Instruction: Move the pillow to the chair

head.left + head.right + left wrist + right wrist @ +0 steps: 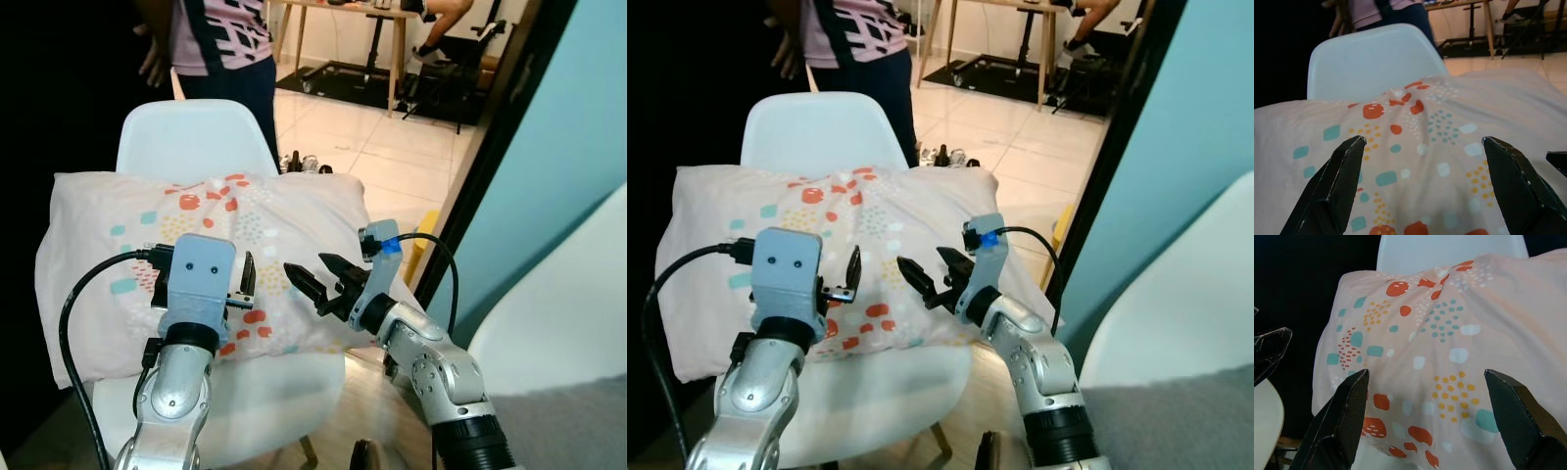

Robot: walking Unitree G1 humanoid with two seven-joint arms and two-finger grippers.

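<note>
A pale pink pillow (118,230) with red, teal and yellow spots lies on the seat of a white chair (196,137), leaning against its back. My left gripper (240,284) is open just in front of the pillow's lower middle. My right gripper (315,279) is open beside it to the right, fingers pointing at the pillow. Neither touches the pillow. In the left wrist view the pillow (1420,147) lies between the black fingers (1337,186); the right wrist view shows the pillow (1435,347) beyond its fingers (1342,416).
A person (220,49) in a pink patterned top stands right behind the chair. A second white chair (563,313) is at the right. A dark door frame (495,147) and teal wall stand on the right. A wooden table (343,20) stands on the tiled floor beyond.
</note>
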